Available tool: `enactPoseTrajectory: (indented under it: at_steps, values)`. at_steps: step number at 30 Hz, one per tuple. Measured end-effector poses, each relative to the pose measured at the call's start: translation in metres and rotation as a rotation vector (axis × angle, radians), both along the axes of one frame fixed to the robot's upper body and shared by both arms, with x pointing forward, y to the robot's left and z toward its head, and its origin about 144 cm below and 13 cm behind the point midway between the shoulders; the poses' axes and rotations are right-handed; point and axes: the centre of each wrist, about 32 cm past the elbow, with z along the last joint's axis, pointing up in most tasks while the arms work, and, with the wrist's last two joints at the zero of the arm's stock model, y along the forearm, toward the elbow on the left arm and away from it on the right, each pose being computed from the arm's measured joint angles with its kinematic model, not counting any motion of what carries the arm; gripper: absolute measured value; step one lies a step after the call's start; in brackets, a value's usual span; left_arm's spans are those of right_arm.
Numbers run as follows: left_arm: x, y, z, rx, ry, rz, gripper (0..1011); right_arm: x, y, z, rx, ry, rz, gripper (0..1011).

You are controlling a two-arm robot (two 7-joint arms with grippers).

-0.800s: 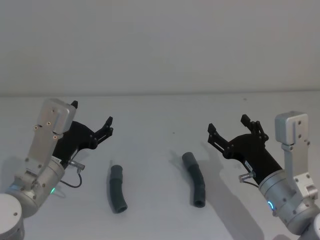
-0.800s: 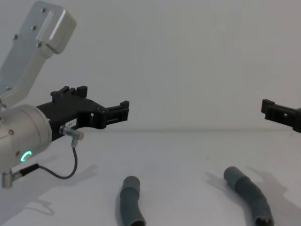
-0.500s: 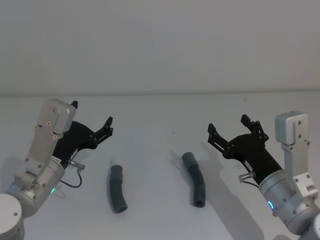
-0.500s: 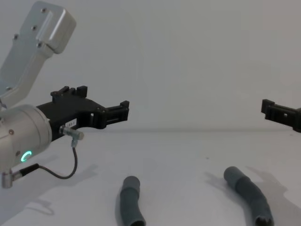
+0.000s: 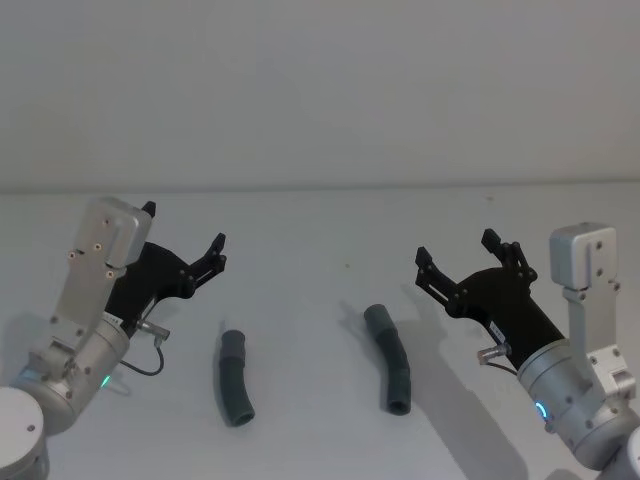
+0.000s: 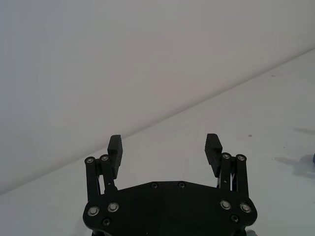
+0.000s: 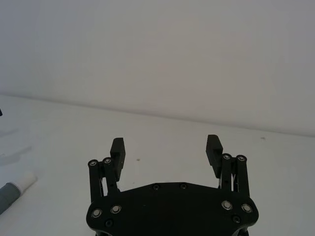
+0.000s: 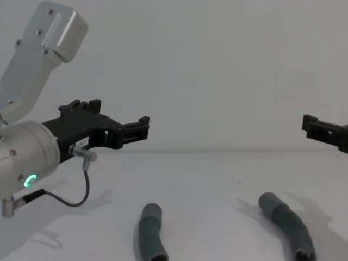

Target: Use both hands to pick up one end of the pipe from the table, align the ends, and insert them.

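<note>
Left gripper [image 5: 186,226] sits mid-left in the head view, raised over the table [image 5: 320,250], fingers spread wide with nothing between them. In the left wrist view the two finger pads are well apart. A green ring light [image 8: 30,179] glows on the left arm, lower left of the chest view.

Right gripper [image 5: 455,248] is mid-right in the head view, also clear of the table, fingers spread wide and holding nothing.

Two dark grey hose pieces lie flat on the table between the grippers, well apart from each other. The left hose piece [image 5: 235,378] is lower centre-left, short and slightly curved, below and right of the left gripper. The right hose piece [image 5: 390,358] is lower centre, longer and curved, below and left of the right gripper. Neither gripper touches a hose.

At the lower left edge of the right wrist view there is a grey cuff with a white plug tip [image 7: 27,181]; cannot tell which piece it belongs to.
</note>
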Motion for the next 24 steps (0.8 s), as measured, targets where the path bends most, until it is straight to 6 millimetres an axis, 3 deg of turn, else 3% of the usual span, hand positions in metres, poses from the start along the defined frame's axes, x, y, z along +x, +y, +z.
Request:
enactPoseTrajectory:
  at_steps: [24]
  values:
    - [0.0000,0.0000,0.0000,0.000,0.000,0.000,1001,0.0000,0.0000,0.0000,0.000,0.000,0.000,1002]
